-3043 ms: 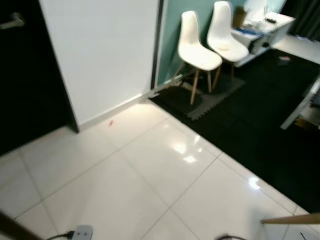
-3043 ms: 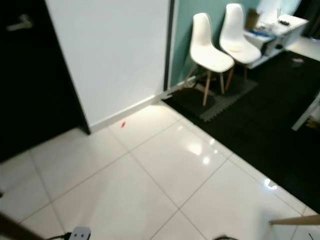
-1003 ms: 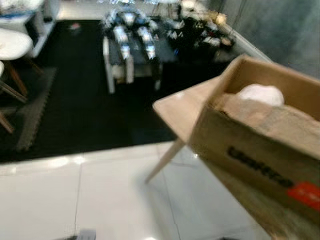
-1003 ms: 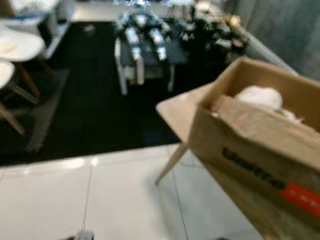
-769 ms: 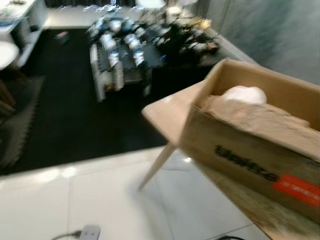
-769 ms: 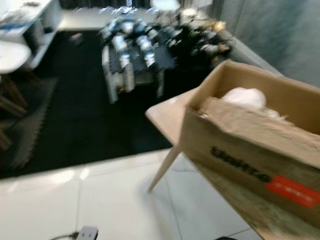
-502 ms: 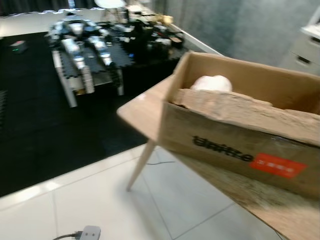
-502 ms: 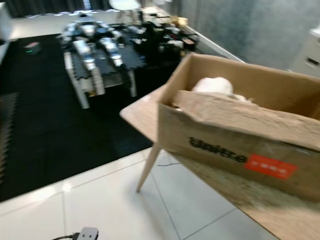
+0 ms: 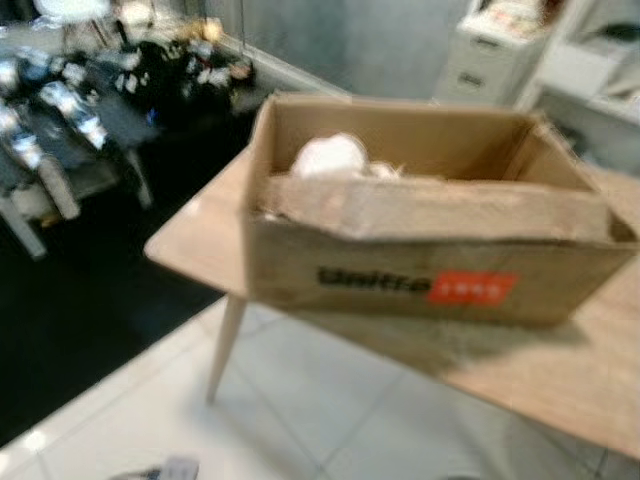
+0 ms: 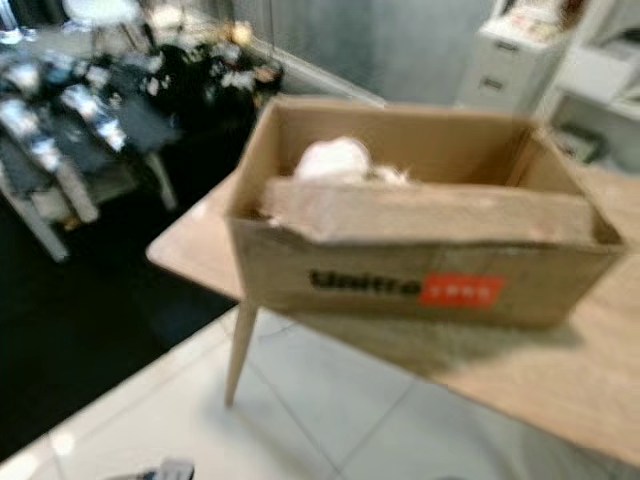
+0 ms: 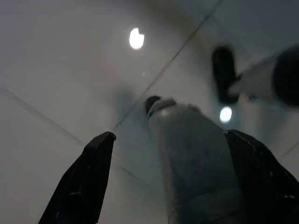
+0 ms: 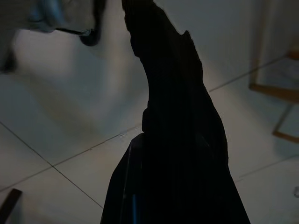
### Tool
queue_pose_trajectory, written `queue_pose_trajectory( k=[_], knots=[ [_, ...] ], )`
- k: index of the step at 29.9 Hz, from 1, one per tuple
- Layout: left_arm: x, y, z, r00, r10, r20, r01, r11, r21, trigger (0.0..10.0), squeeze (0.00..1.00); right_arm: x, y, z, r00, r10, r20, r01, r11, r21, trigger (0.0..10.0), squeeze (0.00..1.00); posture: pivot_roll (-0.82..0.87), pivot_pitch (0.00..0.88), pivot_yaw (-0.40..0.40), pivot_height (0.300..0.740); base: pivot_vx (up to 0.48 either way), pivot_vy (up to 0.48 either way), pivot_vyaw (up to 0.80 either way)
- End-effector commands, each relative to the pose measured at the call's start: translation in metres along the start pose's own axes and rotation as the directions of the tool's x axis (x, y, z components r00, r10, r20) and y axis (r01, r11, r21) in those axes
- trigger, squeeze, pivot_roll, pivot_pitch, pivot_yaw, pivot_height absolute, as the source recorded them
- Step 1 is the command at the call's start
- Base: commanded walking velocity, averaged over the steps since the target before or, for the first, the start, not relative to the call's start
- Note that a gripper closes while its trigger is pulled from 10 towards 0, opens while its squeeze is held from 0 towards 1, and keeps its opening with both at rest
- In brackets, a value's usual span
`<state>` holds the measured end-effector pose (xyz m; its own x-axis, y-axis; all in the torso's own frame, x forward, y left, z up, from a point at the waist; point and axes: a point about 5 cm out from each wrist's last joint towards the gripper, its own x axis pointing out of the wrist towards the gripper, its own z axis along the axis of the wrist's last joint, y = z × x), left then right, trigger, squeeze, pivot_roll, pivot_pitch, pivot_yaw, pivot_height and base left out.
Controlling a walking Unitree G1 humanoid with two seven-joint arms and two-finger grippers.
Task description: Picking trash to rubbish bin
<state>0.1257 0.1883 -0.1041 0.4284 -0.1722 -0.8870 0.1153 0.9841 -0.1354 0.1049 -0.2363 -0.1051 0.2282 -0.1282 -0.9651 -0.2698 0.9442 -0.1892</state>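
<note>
An open cardboard box (image 9: 420,270) with black lettering and a red label stands on a light wooden table (image 9: 200,235) straight ahead, blurred. Crumpled white paper (image 9: 328,155) lies inside at its far left corner, behind a folded-in flap. My left gripper (image 11: 169,134) hangs open over the white tiles, its two black fingers (image 11: 79,186) spread wide with nothing held; a grey leg of mine shows between them. My right gripper (image 12: 159,56) hangs low over the tiles and looks shut on a dark, ragged-edged piece of trash (image 12: 177,140) that hides the fingers.
The table's slanted leg (image 9: 225,345) stands on the white tiles. To the left lies a black mat with a low bench and dark clutter (image 9: 60,110). White drawers (image 9: 490,50) and shelves stand behind the table. A grey plug (image 9: 170,468) lies on the floor near my feet.
The camera has swung right, from the door and white chairs to the table. The box has come to the middle of the view.
</note>
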Motion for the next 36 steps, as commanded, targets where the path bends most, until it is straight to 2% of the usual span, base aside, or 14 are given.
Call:
queue_pose_trajectory(
  k=[1,21,25,27,33,34,35,36],
  knots=[
    [-0.002,-0.005,-0.020,0.997,-0.011,-0.072,0.011,1.000,-0.003,10.0,0.00,0.000,0.002,0.001,1.000,-0.002,0.002,0.002,1.000,0.011,10.0,0.00,-0.01,0.083,-0.019,0.740,0.000,0.000,-0.76],
    [-0.002,-0.004,-0.020,0.997,-0.006,-0.073,0.007,1.000,0.007,10.0,0.00,-0.001,-0.009,-0.016,0.999,-0.048,-0.018,0.050,0.991,0.123,10.0,0.00,-0.02,0.091,-0.019,0.740,0.000,0.000,-0.75],
    [-0.002,-0.003,-0.020,0.997,-0.003,-0.073,0.004,1.000,0.010,10.0,0.00,-0.002,-0.012,-0.016,0.998,-0.060,-0.018,0.062,0.988,0.141,10.0,0.00,-0.02,0.086,-0.019,0.740,0.000,0.000,0.00],
    [-0.002,-0.002,-0.018,0.998,0.014,-0.068,-0.014,1.000,-0.001,10.0,0.00,-0.003,-0.019,-0.018,0.995,-0.093,-0.023,0.095,0.976,0.198,10.0,0.00,-0.02,0.076,-0.017,0.740,0.000,0.000,0.00],
    [-0.002,0.000,-0.016,0.998,0.033,-0.061,-0.034,0.999,-0.013,10.0,0.00,-0.004,-0.027,-0.022,0.991,-0.133,-0.036,0.137,0.953,0.270,10.0,0.00,-0.02,0.070,-0.017,0.740,0.000,0.000,0.00],
    [-0.002,0.004,-0.012,0.997,0.064,-0.050,-0.065,0.998,-0.026,10.0,0.00,-0.009,-0.046,-0.032,0.973,-0.218,-0.072,0.230,0.902,0.366,10.0,0.00,-0.02,0.068,-0.016,0.740,0.000,0.000,0.00],
    [-0.002,0.006,-0.011,0.996,0.076,-0.046,-0.078,0.996,-0.032,10.0,0.00,-0.011,-0.054,-0.037,0.964,-0.251,-0.088,0.266,0.878,0.398,10.0,0.00,-0.02,0.068,-0.016,0.740,0.000,0.000,0.00],
    [-0.002,0.006,-0.011,0.996,0.076,-0.046,-0.078,0.996,-0.032,10.0,0.00,-0.011,-0.054,-0.037,0.964,-0.251,-0.088,0.266,0.878,0.398,10.0,0.00,-0.02,0.068,-0.016,0.740,0.000,0.000,0.00]
  ],
)
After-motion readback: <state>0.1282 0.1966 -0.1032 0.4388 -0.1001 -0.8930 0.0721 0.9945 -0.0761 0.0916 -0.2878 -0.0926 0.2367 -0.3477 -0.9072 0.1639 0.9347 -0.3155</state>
